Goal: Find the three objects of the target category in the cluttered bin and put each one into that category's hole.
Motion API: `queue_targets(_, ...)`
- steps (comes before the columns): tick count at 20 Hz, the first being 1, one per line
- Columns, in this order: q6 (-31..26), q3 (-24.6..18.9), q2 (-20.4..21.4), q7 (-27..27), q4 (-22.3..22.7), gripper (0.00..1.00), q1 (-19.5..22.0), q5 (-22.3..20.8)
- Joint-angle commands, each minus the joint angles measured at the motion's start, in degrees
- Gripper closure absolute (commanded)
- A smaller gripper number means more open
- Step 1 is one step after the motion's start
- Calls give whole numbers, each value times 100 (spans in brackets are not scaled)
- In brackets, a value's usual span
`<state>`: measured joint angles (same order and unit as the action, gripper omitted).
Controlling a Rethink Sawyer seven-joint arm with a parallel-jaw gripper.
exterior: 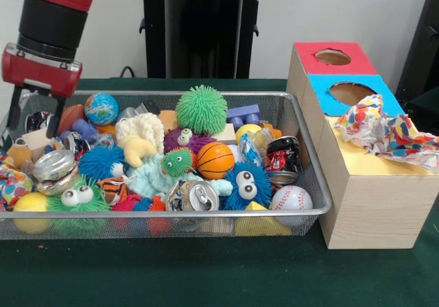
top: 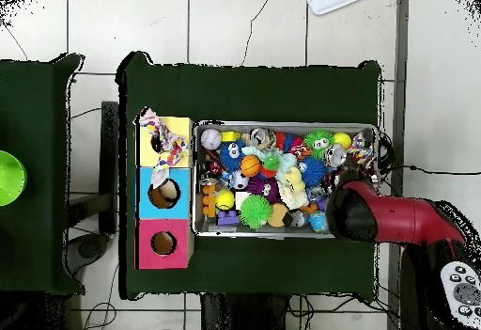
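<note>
Dark green cloth covers the table (exterior: pixel 206 273), and a pale wall fills the background of the front view. Across the middle of that view sits a wire mesh bin (exterior: pixel 312 183) heaped with toys, many half buried under one another: a green spiky ball (exterior: pixel 202 109), a small globe ball (exterior: pixel 101 108), a basketball (exterior: pixel 215 160), a baseball (exterior: pixel 291 198) and a crushed drinks can (exterior: pixel 197 196) near the front rim.

At the right stands a wooden box (exterior: pixel 370 204) whose top has a red panel with a hole (exterior: pixel 333 57), a blue panel with a hole (exterior: pixel 351 92) and a yellow panel. Crumpled colourful paper (exterior: pixel 387 132) lies over the yellow panel and hides whatever opening it may have.

At the upper left of the front view the red and black arm is cut off by the frame edge. Its gripper (exterior: pixel 33 118) reaches down over the bin's left end; two dark fingers (exterior: pixel 15 112) stand apart, their tips in plain view above the toys, with nothing between them. In the overhead view the arm (top: pixel 376 215) covers the bin's lower right corner and hides the gripper entirely.
</note>
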<state>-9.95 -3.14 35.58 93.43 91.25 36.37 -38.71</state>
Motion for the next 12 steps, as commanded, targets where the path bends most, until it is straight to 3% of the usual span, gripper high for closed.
queue_targets(1, -72, -471, -288, -207, -86, 0, -48, -436)
queue_targets(12, 543, -252, -725, 242, -356, 0, -222, -596)
